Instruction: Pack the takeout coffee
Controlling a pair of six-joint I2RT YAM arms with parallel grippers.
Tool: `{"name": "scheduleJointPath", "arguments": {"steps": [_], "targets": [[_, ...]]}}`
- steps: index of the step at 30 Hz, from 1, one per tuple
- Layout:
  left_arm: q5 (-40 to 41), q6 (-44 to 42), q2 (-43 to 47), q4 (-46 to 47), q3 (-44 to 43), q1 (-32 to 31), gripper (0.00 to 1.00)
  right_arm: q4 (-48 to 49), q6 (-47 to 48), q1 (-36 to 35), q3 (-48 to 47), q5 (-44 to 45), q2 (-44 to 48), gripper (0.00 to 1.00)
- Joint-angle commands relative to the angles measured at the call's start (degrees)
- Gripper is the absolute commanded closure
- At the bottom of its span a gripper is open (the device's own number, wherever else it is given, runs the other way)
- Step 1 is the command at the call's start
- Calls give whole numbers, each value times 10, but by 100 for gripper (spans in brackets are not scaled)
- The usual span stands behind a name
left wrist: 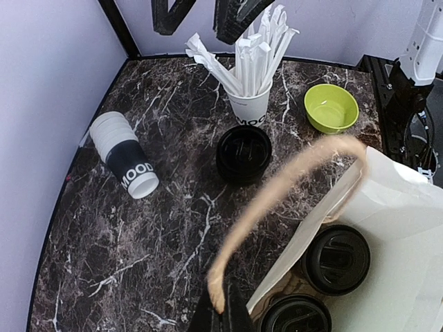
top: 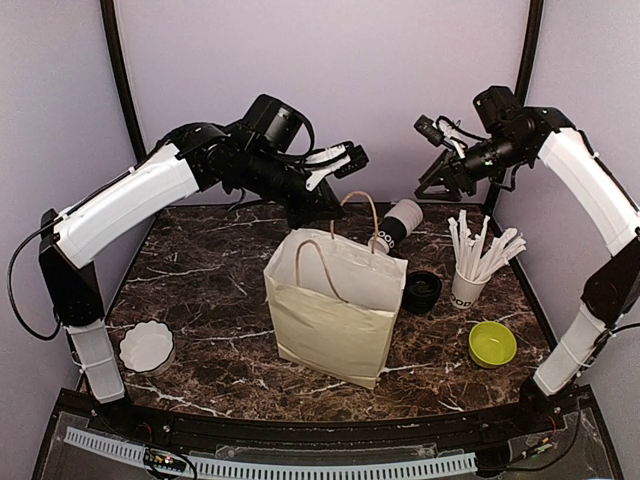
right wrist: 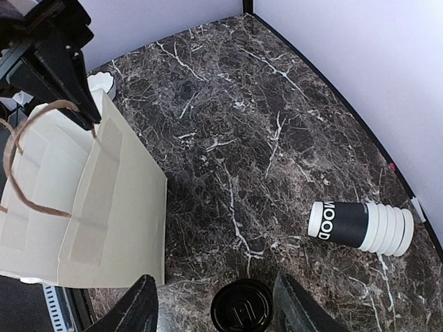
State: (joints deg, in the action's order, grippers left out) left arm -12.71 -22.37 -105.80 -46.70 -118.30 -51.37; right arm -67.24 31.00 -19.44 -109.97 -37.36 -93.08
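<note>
Two takeout coffee cups with black lids (left wrist: 337, 258) (left wrist: 296, 315) stand inside the open paper bag (top: 330, 310), seen from above in the left wrist view. My left gripper (left wrist: 221, 312) is shut on the bag's tan handle (left wrist: 277, 200), holding the loop up above the bag's far rim (top: 328, 212). My right gripper (right wrist: 220, 311) hangs open high over the back right of the table (top: 437, 158), holding nothing. Below it lie a black lid (right wrist: 242, 310) and a stack of lidless paper cups (right wrist: 363, 225) on its side.
A cup of white sticks (top: 470, 275) stands right of the bag, with black lids (top: 422, 290) between them. A green bowl (top: 492, 343) sits at the front right and a white fluted dish (top: 147, 345) at the front left. Purple walls close in the table.
</note>
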Motion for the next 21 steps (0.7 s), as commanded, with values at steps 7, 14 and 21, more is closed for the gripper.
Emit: {"name": "scheduleJointPath", "arguments": {"steps": [7,14,21], "targets": [[54,15,49,-28,1,37,100,20,-2,43,12,-6,16,44],[107,65,55,-52,12,106,100,23,-2,70,12,-16,11,44],[202,74,41,-53,1,141,100,12,6,79,18,-8,22,43]]}}
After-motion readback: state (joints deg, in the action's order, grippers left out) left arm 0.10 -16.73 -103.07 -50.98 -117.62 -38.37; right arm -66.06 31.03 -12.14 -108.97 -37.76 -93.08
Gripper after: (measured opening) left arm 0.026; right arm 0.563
